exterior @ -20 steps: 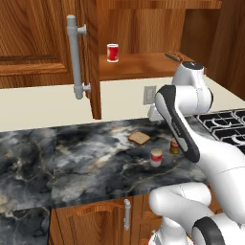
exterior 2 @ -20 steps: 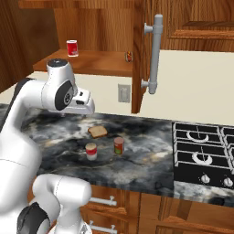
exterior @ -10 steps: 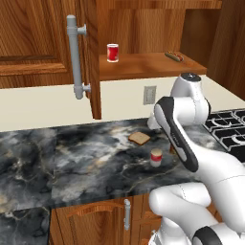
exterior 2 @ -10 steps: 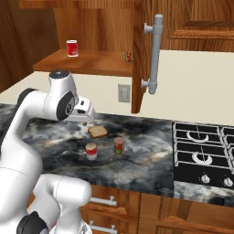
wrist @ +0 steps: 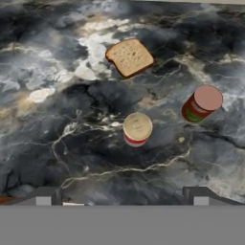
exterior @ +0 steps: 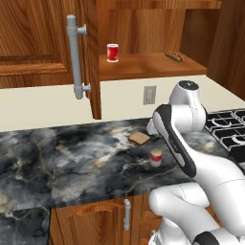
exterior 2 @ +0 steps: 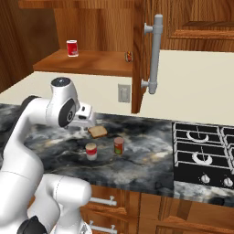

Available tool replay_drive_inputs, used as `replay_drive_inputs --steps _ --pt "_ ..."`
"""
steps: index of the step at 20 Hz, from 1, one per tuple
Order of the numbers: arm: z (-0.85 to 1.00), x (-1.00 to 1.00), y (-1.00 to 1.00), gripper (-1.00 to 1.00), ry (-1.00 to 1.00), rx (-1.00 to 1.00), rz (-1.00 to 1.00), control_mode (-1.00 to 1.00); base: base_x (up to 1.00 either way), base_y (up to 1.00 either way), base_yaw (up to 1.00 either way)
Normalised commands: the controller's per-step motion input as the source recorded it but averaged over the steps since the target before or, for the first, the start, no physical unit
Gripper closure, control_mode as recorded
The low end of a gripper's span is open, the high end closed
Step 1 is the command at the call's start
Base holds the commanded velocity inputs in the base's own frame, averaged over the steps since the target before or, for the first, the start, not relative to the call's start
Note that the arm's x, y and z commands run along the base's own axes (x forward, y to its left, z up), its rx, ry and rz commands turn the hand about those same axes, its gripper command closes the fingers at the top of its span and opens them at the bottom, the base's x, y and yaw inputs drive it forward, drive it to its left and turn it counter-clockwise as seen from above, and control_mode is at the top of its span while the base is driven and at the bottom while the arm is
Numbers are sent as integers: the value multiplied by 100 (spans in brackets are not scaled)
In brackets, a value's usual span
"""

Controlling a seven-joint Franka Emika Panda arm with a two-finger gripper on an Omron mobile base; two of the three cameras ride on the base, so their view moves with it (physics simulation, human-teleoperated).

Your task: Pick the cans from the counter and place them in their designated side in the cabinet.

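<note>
2 tins stand upright ahead of the pincer [wrist: 122,196]: pale cream-grey can [wrist: 137,128] centred for grasping, red green-labelled can [wrist: 201,103] right. Pincer wide open, empty.

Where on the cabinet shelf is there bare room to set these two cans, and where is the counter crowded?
The shelf is bare between the bright red can at its left and the small item by the door edge. On the counter, the cream can, red can and bread slice cluster together; the stretch toward the stove is free.
</note>
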Motion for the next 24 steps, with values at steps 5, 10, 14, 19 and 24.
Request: replay_drive_inputs --steps 5,10,14,19,24 --pt "-16 7 0 -100 0 0 0 -100 0 0 0" --pt "-19 5 -2 -100 0 0 0 -100 0 0 0" --pt "-21 4 -4 -100 0 0 0 -100 0 0 0" --pt "-21 3 -7 -100 0 0 0 -100 0 0 0" --pt "-23 10 -4 -100 0 0 0 -100 0 0 0"
